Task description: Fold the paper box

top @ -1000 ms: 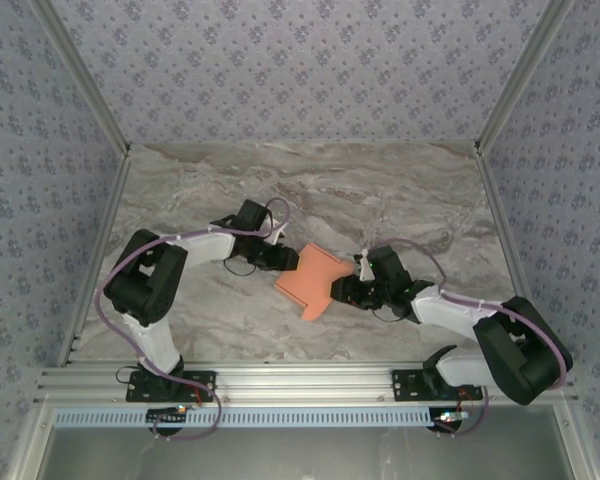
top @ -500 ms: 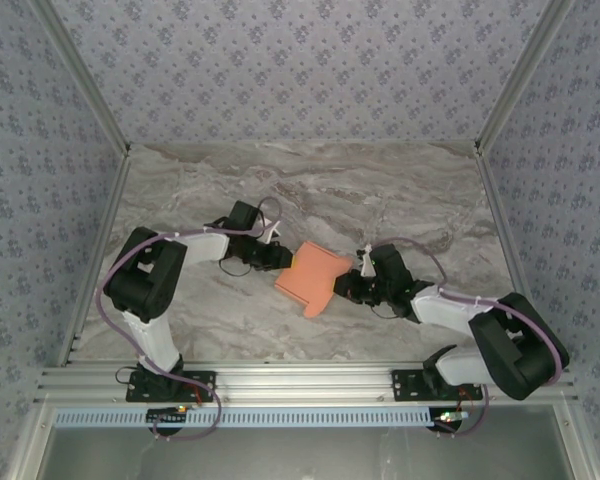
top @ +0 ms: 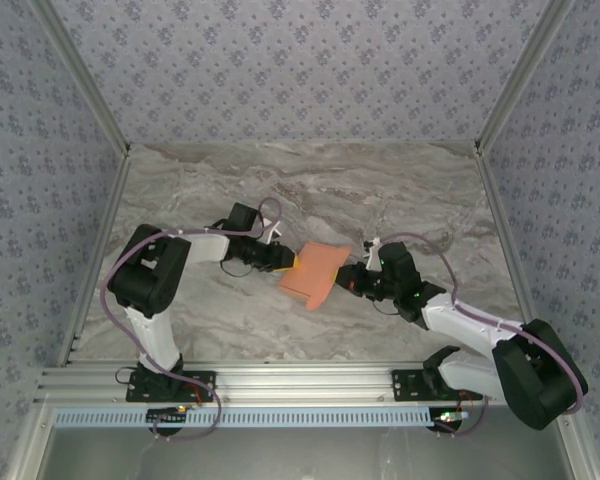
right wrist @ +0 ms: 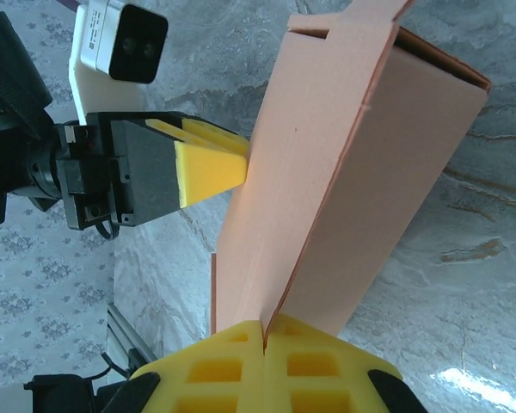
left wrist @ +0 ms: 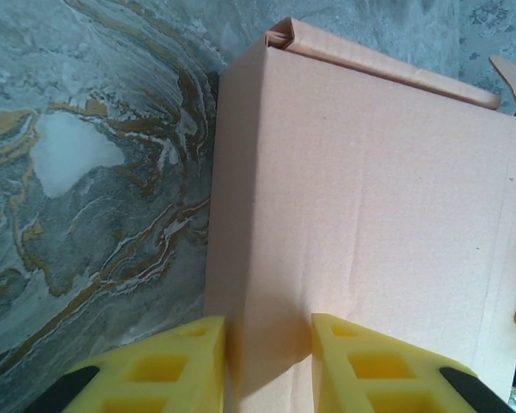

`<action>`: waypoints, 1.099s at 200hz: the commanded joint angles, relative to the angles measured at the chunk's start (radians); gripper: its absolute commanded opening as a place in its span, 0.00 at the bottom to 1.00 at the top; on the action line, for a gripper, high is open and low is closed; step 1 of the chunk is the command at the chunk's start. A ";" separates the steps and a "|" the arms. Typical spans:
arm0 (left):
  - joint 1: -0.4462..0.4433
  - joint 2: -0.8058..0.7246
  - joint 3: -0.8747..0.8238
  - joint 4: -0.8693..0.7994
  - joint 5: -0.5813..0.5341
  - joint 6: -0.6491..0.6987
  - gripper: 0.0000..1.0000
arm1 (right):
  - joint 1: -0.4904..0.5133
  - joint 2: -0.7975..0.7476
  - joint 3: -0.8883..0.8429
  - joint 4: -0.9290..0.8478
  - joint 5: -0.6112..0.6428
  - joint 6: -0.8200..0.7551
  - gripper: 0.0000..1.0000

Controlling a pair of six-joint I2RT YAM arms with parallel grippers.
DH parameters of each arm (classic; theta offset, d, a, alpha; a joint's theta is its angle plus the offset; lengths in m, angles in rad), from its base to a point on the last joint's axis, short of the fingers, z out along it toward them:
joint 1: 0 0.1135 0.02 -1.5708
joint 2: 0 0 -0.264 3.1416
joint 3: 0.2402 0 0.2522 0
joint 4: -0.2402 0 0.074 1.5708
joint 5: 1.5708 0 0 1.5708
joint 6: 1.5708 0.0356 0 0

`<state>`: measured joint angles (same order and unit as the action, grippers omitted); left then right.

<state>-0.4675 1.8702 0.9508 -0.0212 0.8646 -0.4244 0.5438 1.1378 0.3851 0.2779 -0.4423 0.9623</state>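
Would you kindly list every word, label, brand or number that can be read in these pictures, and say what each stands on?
There is no readable text.
The paper box is plain salmon cardboard with no print.
The white camera on the left wrist shows no legible label.
The wallpaper has only a small floral pattern, with no letters.

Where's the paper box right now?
Top view: the paper box is mid-table, gripped between the left fingers on its left and the right fingers on its right.
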 commanded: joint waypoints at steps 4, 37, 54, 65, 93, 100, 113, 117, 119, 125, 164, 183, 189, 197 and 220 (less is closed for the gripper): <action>-0.029 0.047 0.003 -0.045 -0.021 0.004 0.33 | 0.005 -0.033 0.053 -0.002 0.037 0.003 0.04; -0.036 0.067 0.020 -0.036 -0.022 -0.002 0.40 | 0.005 -0.041 0.081 -0.051 0.051 -0.014 0.04; -0.044 0.077 0.033 -0.034 -0.021 -0.004 0.42 | 0.005 -0.040 0.086 -0.058 0.058 -0.013 0.04; -0.050 0.082 0.043 -0.034 -0.020 -0.004 0.42 | 0.005 -0.036 0.091 -0.066 0.064 -0.017 0.05; -0.064 0.095 0.064 -0.036 -0.021 -0.004 0.43 | 0.007 -0.016 0.105 -0.100 0.084 -0.014 0.05; -0.065 0.096 0.067 -0.036 -0.022 -0.004 0.43 | 0.011 -0.011 0.109 -0.110 0.093 -0.011 0.05; -0.066 0.099 0.074 -0.036 -0.024 -0.004 0.44 | 0.017 -0.004 0.119 -0.133 0.115 -0.010 0.05; -0.066 0.099 0.076 -0.036 -0.025 -0.004 0.44 | 0.020 -0.001 0.122 -0.140 0.124 -0.009 0.04; -0.066 0.099 0.077 -0.036 -0.025 -0.004 0.44 | 0.021 0.001 0.124 -0.143 0.128 -0.010 0.05; -0.065 0.099 0.079 -0.036 -0.026 -0.004 0.44 | 0.024 0.005 0.129 -0.149 0.137 -0.008 0.05; -0.065 0.090 0.099 -0.049 -0.059 -0.002 0.48 | 0.060 0.045 0.189 -0.218 0.219 -0.032 0.06; -0.065 0.078 0.107 -0.048 -0.082 -0.007 0.49 | 0.078 0.072 0.217 -0.244 0.258 -0.042 0.06; -0.063 0.073 0.109 -0.048 -0.092 -0.008 0.49 | 0.083 0.083 0.224 -0.248 0.269 -0.042 0.06; -0.064 0.067 0.112 -0.052 -0.106 -0.008 0.50 | 0.090 0.096 0.231 -0.252 0.281 -0.042 0.06; -0.059 0.048 0.117 -0.065 -0.153 -0.007 0.52 | 0.106 0.134 0.252 -0.260 0.310 -0.043 0.06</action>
<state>-0.5243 1.9377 1.0485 -0.0780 0.8219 -0.4503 0.6353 1.2255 0.6125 0.0986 -0.2329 0.9543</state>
